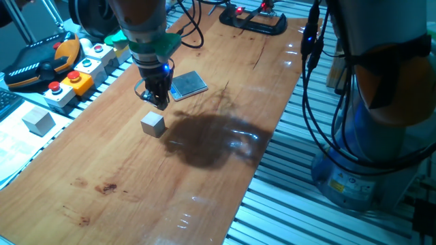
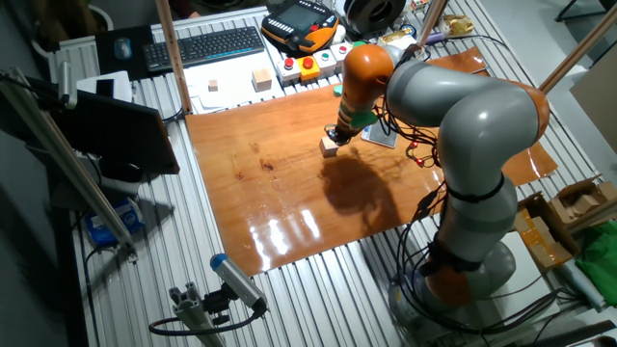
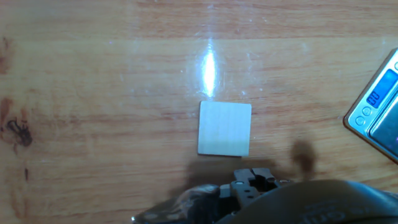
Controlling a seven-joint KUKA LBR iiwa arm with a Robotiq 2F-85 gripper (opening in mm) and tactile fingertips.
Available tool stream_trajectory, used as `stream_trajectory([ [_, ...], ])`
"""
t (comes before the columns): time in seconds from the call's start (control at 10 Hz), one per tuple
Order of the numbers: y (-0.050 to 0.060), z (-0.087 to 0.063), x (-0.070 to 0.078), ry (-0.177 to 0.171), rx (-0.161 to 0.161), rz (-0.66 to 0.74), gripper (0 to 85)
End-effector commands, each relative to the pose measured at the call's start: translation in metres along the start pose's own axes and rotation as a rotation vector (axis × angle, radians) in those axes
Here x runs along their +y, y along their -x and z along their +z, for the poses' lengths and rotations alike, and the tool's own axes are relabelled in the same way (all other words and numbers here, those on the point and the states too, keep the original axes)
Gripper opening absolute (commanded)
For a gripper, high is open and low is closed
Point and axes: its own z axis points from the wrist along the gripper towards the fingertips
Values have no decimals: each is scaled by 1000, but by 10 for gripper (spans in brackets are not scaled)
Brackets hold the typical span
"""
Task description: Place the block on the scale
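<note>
The block (image 1: pixel 153 124) is a small pale cube lying on the wooden table (image 1: pixel 122 197). It also shows in the other fixed view (image 2: pixel 330 146) and in the middle of the hand view (image 3: pixel 225 128). The scale (image 1: pixel 188 84) lies flat a short way behind it, and shows in the other fixed view (image 2: pixel 380 137) and at the right edge of the hand view (image 3: pixel 379 112). My gripper (image 1: pixel 161 102) hangs well above the table between block and scale, touching neither. Its fingers look closed together and hold nothing. Only the hand's underside shows at the bottom of the hand view.
A larger whiter cube (image 1: pixel 39 121) sits off the table's left edge. Button boxes (image 1: pixel 75 78) and a teach pendant (image 1: pixel 41 61) stand beyond it. A black clamp (image 1: pixel 253 20) grips the far table end. Cables (image 1: pixel 313 82) hang at the right.
</note>
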Motion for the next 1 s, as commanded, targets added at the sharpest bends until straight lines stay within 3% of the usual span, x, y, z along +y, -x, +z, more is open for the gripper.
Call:
stream_trajectory([
  [0.0,1,0,0,17,-5,4,77],
  [0.1,2,-1,0,14,-17,3,267],
  [0.4,5,1,2,5,-34,30,697],
  [0.9,19,17,3,18,-35,43,787],
])
